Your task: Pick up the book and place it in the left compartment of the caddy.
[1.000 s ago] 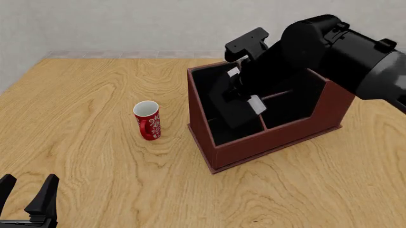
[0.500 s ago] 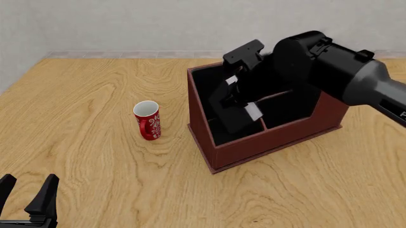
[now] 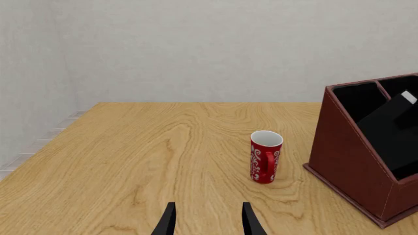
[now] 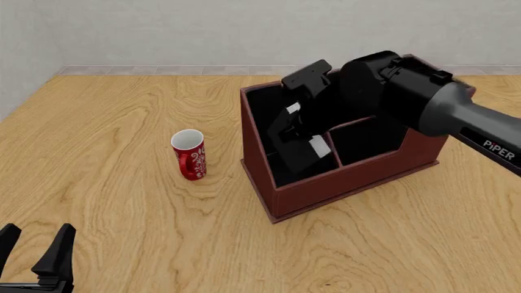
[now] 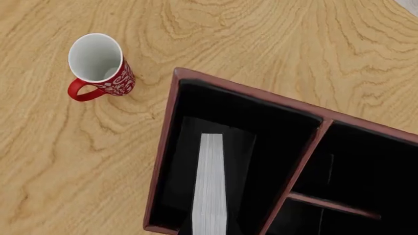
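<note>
Your right gripper (image 4: 303,127) is over the caddy (image 4: 350,177), with the book (image 4: 299,152) just under it. You cannot tell if it is pinching the book or has let go. The book leans inside the left compartment (image 5: 216,132), white page edges up, its long side running near to far. Your left gripper (image 4: 36,256) is spread wide, holding nothing, well apart near the table's near-left corner. The red mug (image 4: 190,154) stands left of the caddy.

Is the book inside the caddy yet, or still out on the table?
Inside. The book leans tilted in the caddy's left compartment; the right wrist view shows its white page edges between the black walls.
</note>
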Motion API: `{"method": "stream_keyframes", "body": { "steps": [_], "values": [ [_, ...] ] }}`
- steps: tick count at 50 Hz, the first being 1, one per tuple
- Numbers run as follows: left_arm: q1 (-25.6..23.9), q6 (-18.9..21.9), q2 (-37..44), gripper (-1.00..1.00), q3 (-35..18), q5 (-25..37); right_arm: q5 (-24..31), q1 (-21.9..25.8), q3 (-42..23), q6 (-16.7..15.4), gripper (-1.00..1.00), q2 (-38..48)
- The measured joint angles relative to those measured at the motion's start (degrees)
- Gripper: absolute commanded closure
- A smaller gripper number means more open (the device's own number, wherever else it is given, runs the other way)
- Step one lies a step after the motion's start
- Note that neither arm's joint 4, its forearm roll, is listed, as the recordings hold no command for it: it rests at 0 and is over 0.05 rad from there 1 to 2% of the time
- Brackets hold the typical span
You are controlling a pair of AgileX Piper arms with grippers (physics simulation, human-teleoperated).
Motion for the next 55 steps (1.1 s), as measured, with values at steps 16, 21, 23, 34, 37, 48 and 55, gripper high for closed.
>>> {"method": "stream_keyframes", "body": {
  "steps": [16, 21, 23, 34, 37, 48, 55],
  "values": [
    [0.0, 0.0, 0.0, -1.0, 0.0, 0.0, -1.5, -0.2, 0.5, 0.3, 1.0, 1.5],
    [0.0, 0.0, 0.0, -1.0, 0.0, 0.0, -1.8, -0.2, 0.6, 0.4, 1.0, 1.6],
    [0.0, 0.0, 0.0, -1.0, 0.0, 0.0, -1.8, -0.2, 0.6, 0.5, 1.0, 1.7],
    [0.0, 0.0, 0.0, -1.0, 0.0, 0.0, -2.0, -0.1, 0.6, 0.9, -1.0, 1.3],
    [0.0, 0.0, 0.0, -1.0, 0.0, 0.0, -2.1, -0.1, 0.7, 1.0, -1.0, 1.2],
    [0.0, 0.0, 0.0, -1.0, 0.0, 0.0, -2.1, 0.2, 1.0, 1.2, -1.0, 0.7],
    [0.0, 0.0, 0.0, -1.0, 0.0, 0.0, -1.9, 0.3, 1.1, 1.1, -1.0, 0.4]
  ]
}}
